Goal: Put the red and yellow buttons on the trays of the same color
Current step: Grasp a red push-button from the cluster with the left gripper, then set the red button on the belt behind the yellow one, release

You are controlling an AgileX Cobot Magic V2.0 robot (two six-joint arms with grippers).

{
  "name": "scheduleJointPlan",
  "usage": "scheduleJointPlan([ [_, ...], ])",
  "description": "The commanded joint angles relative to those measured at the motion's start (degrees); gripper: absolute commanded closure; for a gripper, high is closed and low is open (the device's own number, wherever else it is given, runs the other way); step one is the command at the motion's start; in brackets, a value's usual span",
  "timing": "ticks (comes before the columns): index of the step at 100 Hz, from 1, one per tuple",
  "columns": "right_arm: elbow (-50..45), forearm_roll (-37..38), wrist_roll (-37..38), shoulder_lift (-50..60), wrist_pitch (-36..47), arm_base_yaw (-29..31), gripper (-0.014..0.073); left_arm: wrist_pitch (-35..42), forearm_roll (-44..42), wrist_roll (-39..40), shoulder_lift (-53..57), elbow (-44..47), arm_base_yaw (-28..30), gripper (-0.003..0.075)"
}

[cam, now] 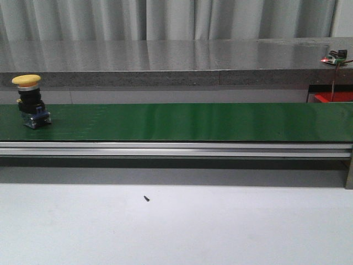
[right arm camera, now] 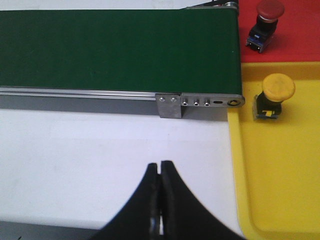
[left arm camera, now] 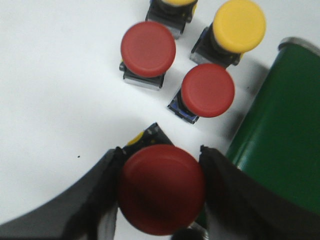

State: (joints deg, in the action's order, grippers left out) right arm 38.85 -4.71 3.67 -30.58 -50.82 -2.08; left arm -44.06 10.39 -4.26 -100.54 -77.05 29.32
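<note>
My left gripper (left arm camera: 161, 155) is shut on a red button (left arm camera: 161, 192), its fingers pressed against both sides of the cap, beside the green belt (left arm camera: 285, 130). Two more red buttons (left arm camera: 148, 48) (left arm camera: 207, 90) and a yellow button (left arm camera: 239, 26) stand on the white table beyond it. Another yellow button (cam: 28, 94) rides the belt's (cam: 182, 121) left end in the front view. My right gripper (right arm camera: 160, 166) is shut and empty over the white table. Near it, the yellow tray (right arm camera: 280, 175) holds a yellow button (right arm camera: 278, 91) and the red tray (right arm camera: 295, 45) holds a red button (right arm camera: 267, 15).
The conveyor's metal rail (right arm camera: 200, 101) ends right at the yellow tray's edge. A further yellow-capped button (left arm camera: 172, 4) is cut off at the left wrist view's edge. A small dark speck (cam: 146, 198) lies on the white table in front of the conveyor.
</note>
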Motion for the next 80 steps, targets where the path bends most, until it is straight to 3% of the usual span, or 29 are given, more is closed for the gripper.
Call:
scheduleJointPlan([
  [1, 1.4, 0.1, -0.4, -0.1, 3.8, -0.1, 0.0662, 0.9, 0.3, 0.1, 5.3, -1.5, 0.1, 0.0492],
  [22, 1.4, 0.1, -0.4, -0.1, 3.8, -0.1, 0.0662, -2.9, 1.7, -0.7, 7.4, -2.1, -2.5, 0.0492],
  [51, 1.4, 0.1, -0.4, -0.1, 3.8, -0.1, 0.0662, -1.9, 1.7, -0.8, 7.1, -2.1, -8.7, 0.0492],
  [80, 1.4, 0.1, -0.4, -0.1, 3.8, -0.1, 0.0662, -3.0, 3.1, -0.8, 4.1, -2.1, -10.8, 0.0487],
])
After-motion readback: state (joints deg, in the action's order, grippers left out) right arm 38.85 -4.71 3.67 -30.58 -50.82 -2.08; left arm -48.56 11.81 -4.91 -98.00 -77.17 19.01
